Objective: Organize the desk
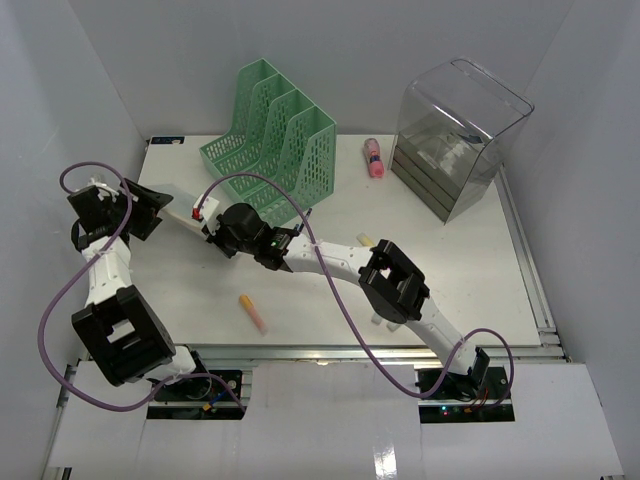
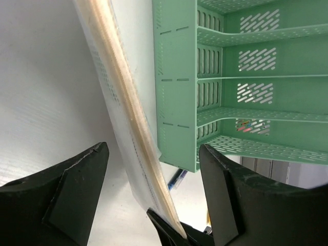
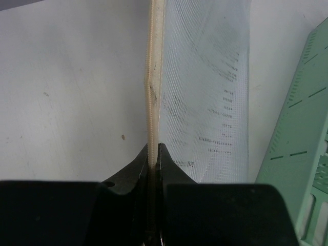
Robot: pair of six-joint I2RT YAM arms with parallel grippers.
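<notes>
**deskbot_dan:** So the worktop [image 1: 480,270] lies flat under both our grippers and runs on well past them. The green file rack [image 2: 179,77] stands just beyond our left gripper [image 2: 152,148]. Its jaws are wide apart, with the mesh pouch [image 3: 205,92] running edge-on between them.

**yam_fan:** Yep, and our right gripper [image 3: 155,148] is clamped on that pouch's beige zip edge, nothing more. That's what worries us. A thin pinch on something that floppy could slip, or the pouch could sag and snag the rack's front wall if we swing it in crooked. And if the left closes off-centre, we'd probably just crease it. The little orange stick [image 1: 253,313] lies on the base side of both grippers, well apart from them.
</notes>
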